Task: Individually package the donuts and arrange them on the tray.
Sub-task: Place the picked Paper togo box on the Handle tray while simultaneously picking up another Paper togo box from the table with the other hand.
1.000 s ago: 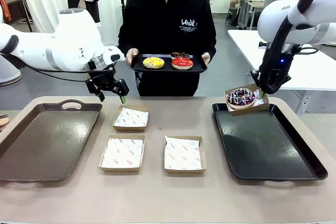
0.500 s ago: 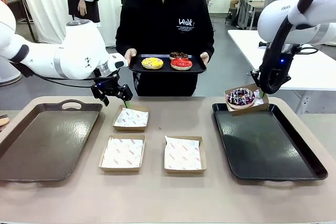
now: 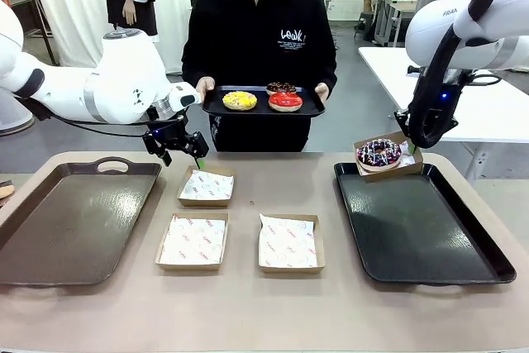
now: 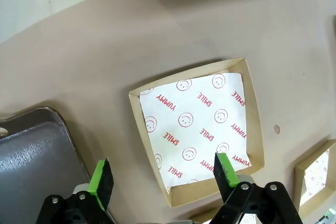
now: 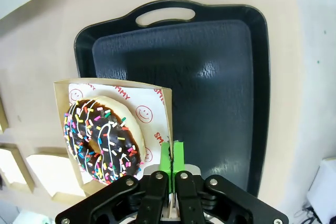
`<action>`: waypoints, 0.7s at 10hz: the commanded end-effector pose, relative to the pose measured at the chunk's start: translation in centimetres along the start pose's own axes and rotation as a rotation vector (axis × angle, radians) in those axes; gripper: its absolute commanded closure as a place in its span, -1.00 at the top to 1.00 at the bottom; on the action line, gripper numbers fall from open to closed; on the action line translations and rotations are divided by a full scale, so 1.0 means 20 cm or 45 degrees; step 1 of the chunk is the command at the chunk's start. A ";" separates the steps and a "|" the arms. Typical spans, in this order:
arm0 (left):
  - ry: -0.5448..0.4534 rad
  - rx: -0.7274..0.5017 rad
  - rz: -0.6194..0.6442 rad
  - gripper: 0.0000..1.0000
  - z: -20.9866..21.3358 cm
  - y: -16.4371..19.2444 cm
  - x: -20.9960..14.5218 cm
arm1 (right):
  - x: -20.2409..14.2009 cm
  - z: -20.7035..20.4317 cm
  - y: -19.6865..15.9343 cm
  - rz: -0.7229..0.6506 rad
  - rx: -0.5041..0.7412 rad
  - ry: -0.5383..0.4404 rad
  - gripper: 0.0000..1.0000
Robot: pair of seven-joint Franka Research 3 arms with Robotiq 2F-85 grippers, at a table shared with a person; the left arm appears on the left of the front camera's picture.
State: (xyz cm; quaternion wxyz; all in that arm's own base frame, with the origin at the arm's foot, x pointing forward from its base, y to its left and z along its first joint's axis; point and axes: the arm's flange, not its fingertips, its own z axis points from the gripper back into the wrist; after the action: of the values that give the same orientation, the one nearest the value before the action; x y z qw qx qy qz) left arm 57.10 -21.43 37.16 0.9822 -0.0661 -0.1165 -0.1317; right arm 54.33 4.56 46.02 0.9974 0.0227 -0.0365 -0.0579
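Note:
The person across the table holds a small black tray (image 3: 216,107) bearing a yellow donut (image 3: 240,100), a red donut (image 3: 286,101) and a dark chocolate donut (image 3: 282,87). My right gripper (image 3: 411,148) is shut on the rim of a paper-lined box (image 5: 157,109) carrying the sprinkled chocolate donut (image 3: 378,153) (image 5: 102,138), held above the far left corner of the black tray (image 3: 421,225) (image 5: 210,77). My left gripper (image 3: 180,153) (image 4: 163,179) hangs open over an empty lined box (image 3: 206,187) (image 4: 197,124) at the back.
Two more empty lined boxes (image 3: 192,241) (image 3: 289,243) lie in the middle of the table. A dark empty tray (image 3: 70,217) sits at the left. A white table stands beyond the right arm.
My left arm shifted slightly right and down, its gripper staying near the back box. The right gripper with the boxed donut stayed still. The person's tray barely shifted.

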 end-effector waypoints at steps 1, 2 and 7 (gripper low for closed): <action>0.010 0.002 0.002 1.00 0.02 0.01 0.00 | 0.00 0.01 0.00 0.000 -0.010 0.004 -0.97; 0.010 0.002 0.002 1.00 0.02 0.01 0.00 | 0.00 0.00 0.00 0.000 0.000 0.000 -0.97; 0.007 0.011 0.099 1.00 -0.09 -0.04 0.00 | 0.14 -0.18 0.01 0.140 0.027 0.017 -0.97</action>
State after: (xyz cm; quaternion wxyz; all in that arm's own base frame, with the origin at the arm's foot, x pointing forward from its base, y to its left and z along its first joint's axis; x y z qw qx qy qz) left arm 57.11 -21.71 35.96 0.9859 -0.0683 -0.1077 -0.1084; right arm 55.94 4.49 43.18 0.9991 0.0214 -0.0310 -0.0203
